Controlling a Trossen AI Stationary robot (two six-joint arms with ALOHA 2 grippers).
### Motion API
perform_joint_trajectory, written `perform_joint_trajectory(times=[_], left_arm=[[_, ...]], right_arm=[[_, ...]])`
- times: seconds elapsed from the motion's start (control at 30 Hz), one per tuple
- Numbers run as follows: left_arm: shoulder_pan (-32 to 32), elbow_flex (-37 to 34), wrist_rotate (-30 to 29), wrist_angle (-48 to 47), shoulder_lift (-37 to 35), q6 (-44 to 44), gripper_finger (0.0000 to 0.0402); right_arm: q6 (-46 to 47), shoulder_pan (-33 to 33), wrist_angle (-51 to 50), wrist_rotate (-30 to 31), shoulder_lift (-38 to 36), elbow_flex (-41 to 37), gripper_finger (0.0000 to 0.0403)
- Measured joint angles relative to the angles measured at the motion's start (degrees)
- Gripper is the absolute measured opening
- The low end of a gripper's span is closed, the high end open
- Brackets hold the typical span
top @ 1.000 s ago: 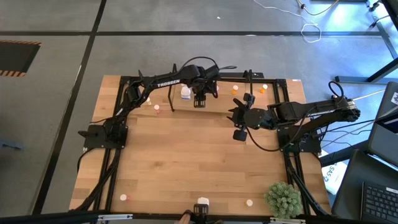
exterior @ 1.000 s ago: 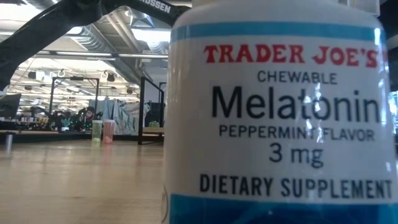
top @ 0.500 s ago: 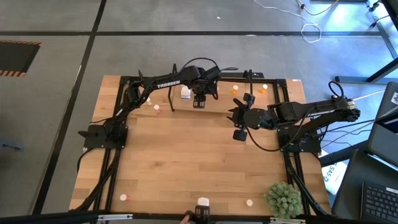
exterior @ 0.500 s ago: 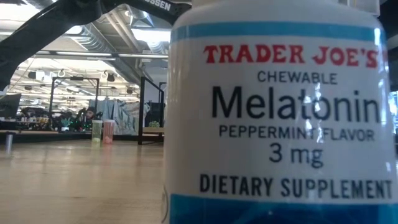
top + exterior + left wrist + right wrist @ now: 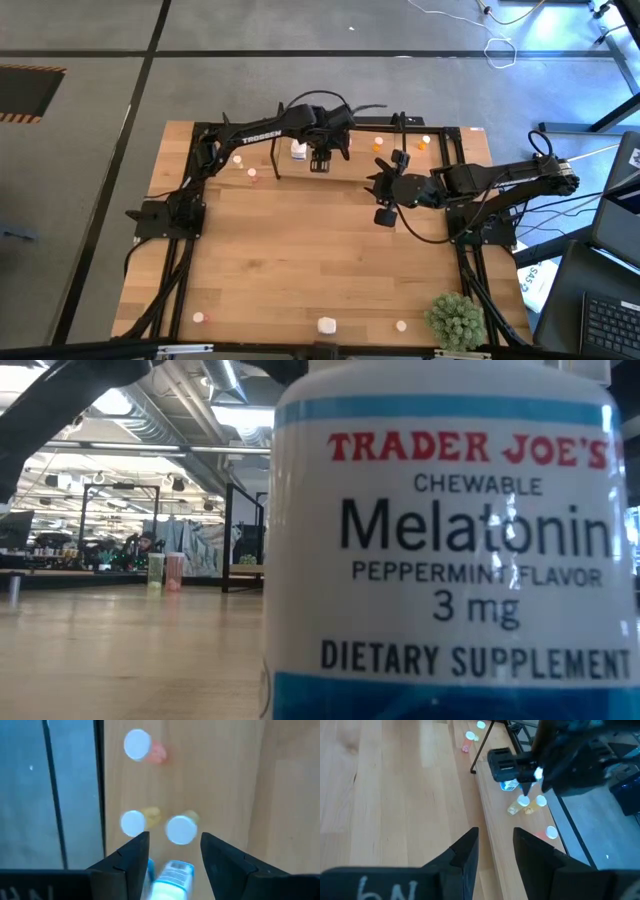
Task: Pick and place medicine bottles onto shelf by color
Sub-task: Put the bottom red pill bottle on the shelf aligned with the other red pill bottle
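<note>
A chunky white medicine bottle with a blue label [image 5: 171, 876] sits on the shelf's pale base [image 5: 350, 172] by the table's far edge, near a thin black upright [image 5: 275, 160]. My left gripper [image 5: 175, 845] hangs open above it, fingers apart and clear of it; the right wrist view shows the gripper [image 5: 522, 779] over the bottle [image 5: 509, 785]. Two yellow bottles [image 5: 180, 830] and a pink one [image 5: 137, 745] stand farther along the shelf. My right gripper [image 5: 496, 842] waits open and holds nothing, right of centre [image 5: 380, 192].
A large white melatonin bottle [image 5: 450, 550] stands at the near edge and fills the low view. Small bottles [image 5: 198, 317] [image 5: 401, 325] lie near the front edge, a pink one [image 5: 252, 172] at the far left. A green plant [image 5: 455, 320] stands at the near right corner.
My left gripper has risen from the shelf and shifted slightly, with the same gap between its fingers; in the low view its arm has climbed partly out of the top of the picture. The white bottle has stayed where it was on the shelf.
</note>
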Motion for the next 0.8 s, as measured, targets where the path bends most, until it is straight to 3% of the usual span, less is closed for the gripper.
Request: perform_joint_trajectory(times=[0.43,0.63,0.8], left_arm=[[-11.11,-0.11,-4.15,-16.41,-8.02,-19.01,0.0173],[-18.83,-1.06,-11.77,-20.71,-10.79,-27.79,0.0173],[-25.44,-6.76,-18.59,-22.14,-16.63,-36.49,0.0173]], right_arm=[[-0.02,-0.01,0.47,-0.01,-0.02,-0.02,0.0125],[0.0,-0.02,0.81,0.0,-0.07,-0.02,0.0125],[-0.02,-0.01,1.35,0.02,-0.06,-0.02,0.0125]])
